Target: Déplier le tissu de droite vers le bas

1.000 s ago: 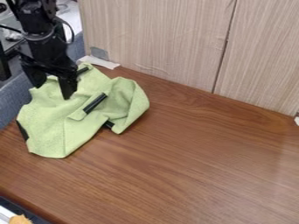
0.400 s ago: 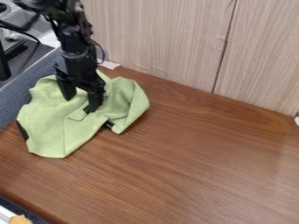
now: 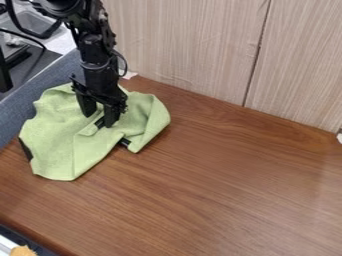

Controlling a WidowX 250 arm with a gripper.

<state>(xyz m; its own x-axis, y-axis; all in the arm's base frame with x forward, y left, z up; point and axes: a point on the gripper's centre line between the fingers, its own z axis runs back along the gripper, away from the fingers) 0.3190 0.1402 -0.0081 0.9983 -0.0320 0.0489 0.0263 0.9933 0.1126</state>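
Bordering the brown surface [image 3: 220, 175], pale panels [image 3: 194, 55] stand behind and a grey-blue ledge [image 3: 39, 86] runs at left. The green cloth [image 3: 63, 145] lies rumpled beneath the claw [image 3: 99, 119], whose fingers are parted.

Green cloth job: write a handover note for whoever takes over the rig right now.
Gripper: open, fingers down at the cloth's upper middle, around a black strip; contact is unclear.
Green cloth: crumpled and folded at the left of the wooden table.
Done: no finished unfolding to see; the right side is bunched.
Left: grasp the right part, unfold it downward, release.
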